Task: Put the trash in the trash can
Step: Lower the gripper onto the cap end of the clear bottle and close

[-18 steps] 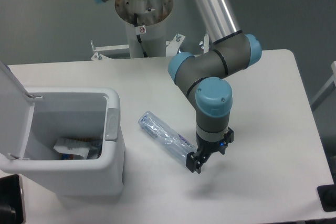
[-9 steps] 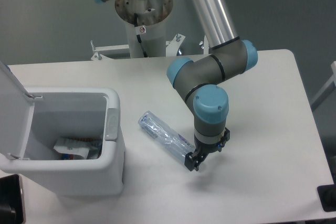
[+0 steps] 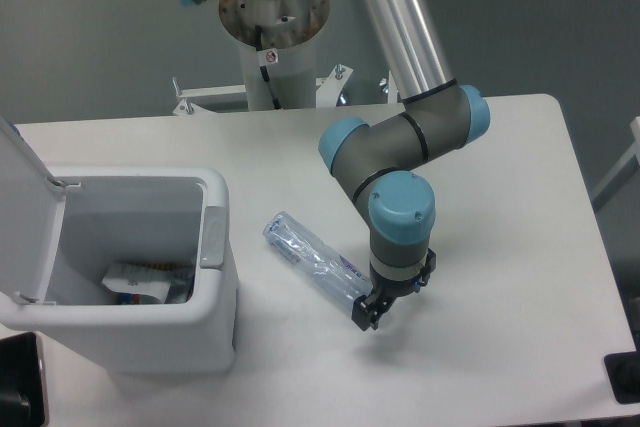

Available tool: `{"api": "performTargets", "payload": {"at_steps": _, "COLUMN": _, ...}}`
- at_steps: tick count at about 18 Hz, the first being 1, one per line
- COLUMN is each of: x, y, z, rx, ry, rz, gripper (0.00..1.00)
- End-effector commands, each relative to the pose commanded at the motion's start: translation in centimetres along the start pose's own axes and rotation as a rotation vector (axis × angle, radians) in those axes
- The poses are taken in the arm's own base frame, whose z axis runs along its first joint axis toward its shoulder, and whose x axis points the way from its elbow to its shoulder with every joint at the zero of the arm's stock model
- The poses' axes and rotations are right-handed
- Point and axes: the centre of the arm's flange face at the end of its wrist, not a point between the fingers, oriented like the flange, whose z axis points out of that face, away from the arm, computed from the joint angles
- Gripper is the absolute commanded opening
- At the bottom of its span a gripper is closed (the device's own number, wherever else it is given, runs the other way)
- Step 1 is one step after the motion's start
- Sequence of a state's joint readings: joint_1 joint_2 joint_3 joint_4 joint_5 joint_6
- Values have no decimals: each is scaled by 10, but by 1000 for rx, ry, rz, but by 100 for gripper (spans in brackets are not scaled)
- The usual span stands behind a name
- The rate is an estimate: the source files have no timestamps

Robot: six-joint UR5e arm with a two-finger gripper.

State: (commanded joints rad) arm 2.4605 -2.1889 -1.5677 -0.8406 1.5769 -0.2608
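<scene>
The gripper (image 3: 364,313) sits low at the near end of the bottle (image 3: 312,261) lying on the table (image 3: 520,247); its grip is unclear. Left, the carton (image 3: 137,284) lies inside the open trash can (image 3: 212,292).

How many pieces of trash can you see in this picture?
2: a plastic bottle lying on the table by the gripper, and a carton inside the bin. More may be hidden.

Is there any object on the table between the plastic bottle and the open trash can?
Nothing visible: the table is bare between the bottle and the trash can, whose lid stands open. The gripper is at the bottle's right end.
</scene>
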Motion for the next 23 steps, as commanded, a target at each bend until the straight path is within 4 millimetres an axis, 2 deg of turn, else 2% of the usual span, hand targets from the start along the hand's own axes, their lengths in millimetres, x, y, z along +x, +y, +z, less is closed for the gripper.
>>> {"api": "performTargets", "payload": {"at_steps": 5, "x": 1, "y": -2, "z": 4, "rx": -2, "ry": 0, "rz": 0, "gripper": 96}}
{"api": "performTargets", "payload": {"at_steps": 12, "x": 9, "y": 3, "z": 7, "rx": -8, "ry": 0, "rz": 14, "gripper": 65}}
{"api": "performTargets", "payload": {"at_steps": 18, "x": 11, "y": 7, "z": 10, "rx": -15, "ry": -2, "rz": 20, "gripper": 54}}
{"api": "performTargets", "payload": {"at_steps": 23, "x": 15, "y": 9, "z": 10, "rx": -15, "ry": -1, "rz": 24, "gripper": 40}}
